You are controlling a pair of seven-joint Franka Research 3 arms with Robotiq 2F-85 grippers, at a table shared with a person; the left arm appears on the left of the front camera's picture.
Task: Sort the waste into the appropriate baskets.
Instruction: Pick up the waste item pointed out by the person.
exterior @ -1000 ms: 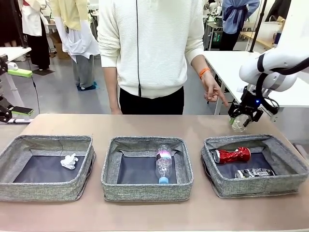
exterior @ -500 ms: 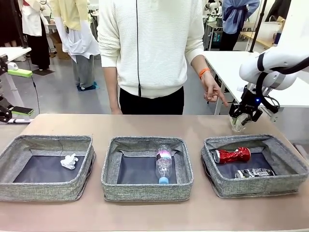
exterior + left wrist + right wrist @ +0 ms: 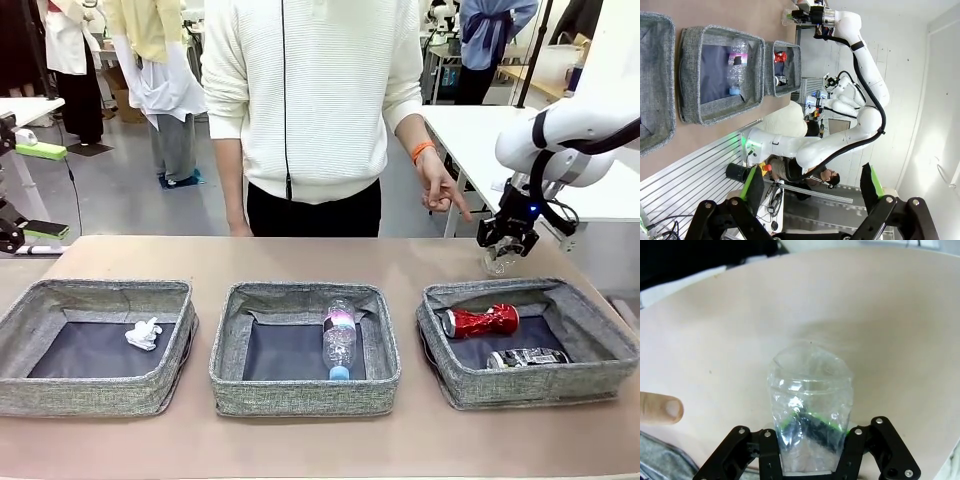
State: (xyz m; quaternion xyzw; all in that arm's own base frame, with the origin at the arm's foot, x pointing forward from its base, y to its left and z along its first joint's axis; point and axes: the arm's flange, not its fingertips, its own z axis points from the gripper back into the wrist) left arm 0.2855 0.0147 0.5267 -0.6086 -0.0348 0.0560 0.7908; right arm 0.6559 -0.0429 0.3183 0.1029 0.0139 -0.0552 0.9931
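Reaching down behind the right basket (image 3: 600, 322), right claw (image 3: 500, 250) clenches crumpled clear plastic (image 3: 810, 405).

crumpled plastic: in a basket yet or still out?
Out. The crumpled plastic sits pinched in the right tool over bare table, behind the right basket.

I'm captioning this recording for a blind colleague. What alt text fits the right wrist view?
The right gripper, jaws shut, holds a crumpled clear plastic cup just above a tan table. A person's fingertip shows at the left edge, above a grey basket corner.
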